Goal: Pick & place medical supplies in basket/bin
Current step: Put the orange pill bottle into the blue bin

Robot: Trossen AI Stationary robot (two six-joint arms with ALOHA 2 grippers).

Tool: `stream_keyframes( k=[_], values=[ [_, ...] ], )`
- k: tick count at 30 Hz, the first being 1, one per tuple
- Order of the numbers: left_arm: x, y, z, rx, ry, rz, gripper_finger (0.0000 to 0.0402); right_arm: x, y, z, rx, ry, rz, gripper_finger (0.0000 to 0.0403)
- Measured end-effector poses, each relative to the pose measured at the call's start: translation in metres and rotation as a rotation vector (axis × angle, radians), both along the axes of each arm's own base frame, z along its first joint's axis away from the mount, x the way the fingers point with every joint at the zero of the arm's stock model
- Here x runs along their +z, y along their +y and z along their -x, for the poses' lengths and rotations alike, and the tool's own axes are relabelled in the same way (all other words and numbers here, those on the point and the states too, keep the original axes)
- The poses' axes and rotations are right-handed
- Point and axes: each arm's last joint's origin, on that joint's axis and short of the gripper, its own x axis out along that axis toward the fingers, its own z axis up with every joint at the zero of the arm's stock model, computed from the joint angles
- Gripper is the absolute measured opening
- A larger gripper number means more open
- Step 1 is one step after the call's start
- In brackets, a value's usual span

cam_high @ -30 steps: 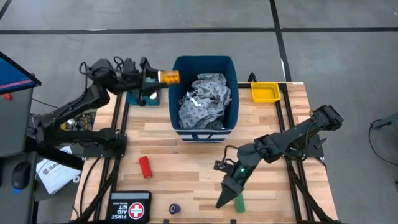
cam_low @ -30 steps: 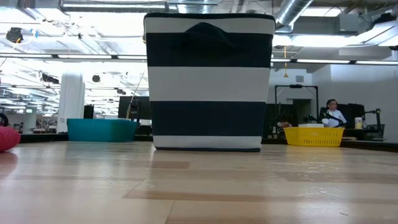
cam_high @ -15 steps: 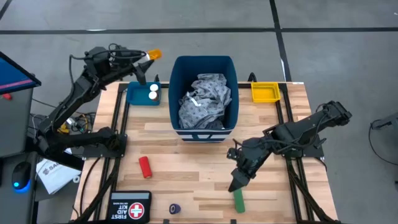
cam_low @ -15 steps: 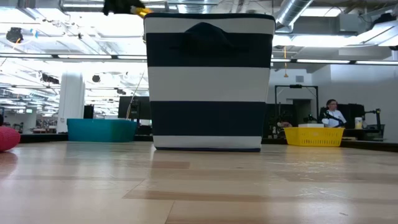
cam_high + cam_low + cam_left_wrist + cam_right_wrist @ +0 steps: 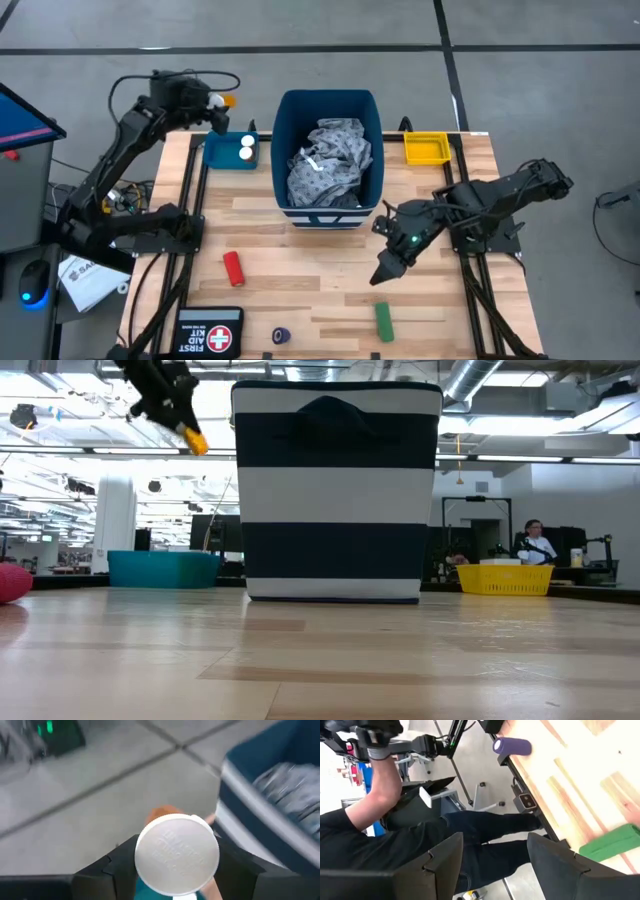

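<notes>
Since a second earlier, the left gripper [image 5: 212,99] had swung its small orange white-capped bottle [image 5: 177,851] away from the tall dark blue bin [image 5: 329,105] (still clamped). The right gripper [image 5: 384,272] had dipped and drawn back, jaws apart and empty; the green cylinder [image 5: 383,320] lay just below it, nearer this arm, long axis toward the table's front edge.

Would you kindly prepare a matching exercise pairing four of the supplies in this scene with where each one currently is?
Things:
1. grey gown
2. orange bottle
3. green cylinder
4. white-capped bottle

Places:
A. lying on the table near its front edge
B. in the teal tray
C. inside the blue bin
D. held in the left gripper, above the table's far left corner

Pairs: 1-C, 2-D, 3-A, 4-B
</notes>
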Motion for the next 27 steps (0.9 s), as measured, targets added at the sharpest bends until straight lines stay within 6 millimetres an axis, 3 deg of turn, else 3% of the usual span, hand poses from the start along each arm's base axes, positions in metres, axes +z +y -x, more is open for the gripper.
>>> stream_keyframes(
  k=[12, 27],
  values=[
    [-0.045, 0.043, -0.004, 0.174, 0.12, 0.266, 0.0203, 0.002, -0.001, 0.002, -0.013, -0.018, 0.018, 0.0219],
    [-0.058, 0.044, -0.007, 0.208, 0.114, 0.341, 0.0206, 0.004, 0.001, 0.001, -0.016, -0.053, 0.03, 0.0219]
  ],
)
